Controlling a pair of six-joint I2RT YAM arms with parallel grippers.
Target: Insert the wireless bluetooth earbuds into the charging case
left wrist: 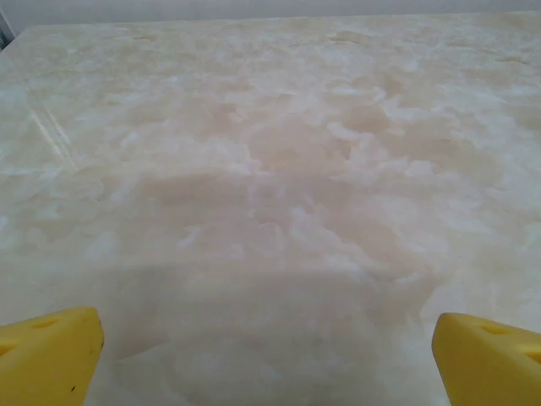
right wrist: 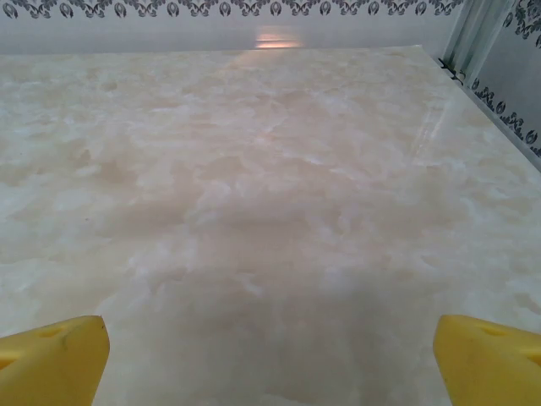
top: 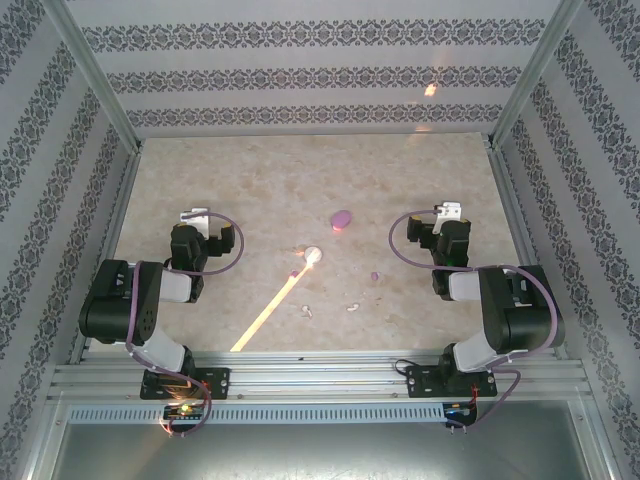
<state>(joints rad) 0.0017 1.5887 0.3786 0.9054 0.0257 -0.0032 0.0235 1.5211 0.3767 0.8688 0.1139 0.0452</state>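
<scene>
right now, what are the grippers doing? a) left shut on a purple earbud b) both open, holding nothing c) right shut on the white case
b: the left gripper and right gripper each show yellow tips wide apart with bare table between.

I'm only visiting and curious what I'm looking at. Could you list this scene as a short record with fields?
surface: marbled beige table
purple case: mid-table, farthest from the arms
white case: nearer, left of the purple case
purple earbuds: one beside the white case, the other off to the right
whitish earbuds: two loose, nearest the arms, the second at
left fingers: open, holding nothing
right fingers: open, holding nothing
</scene>
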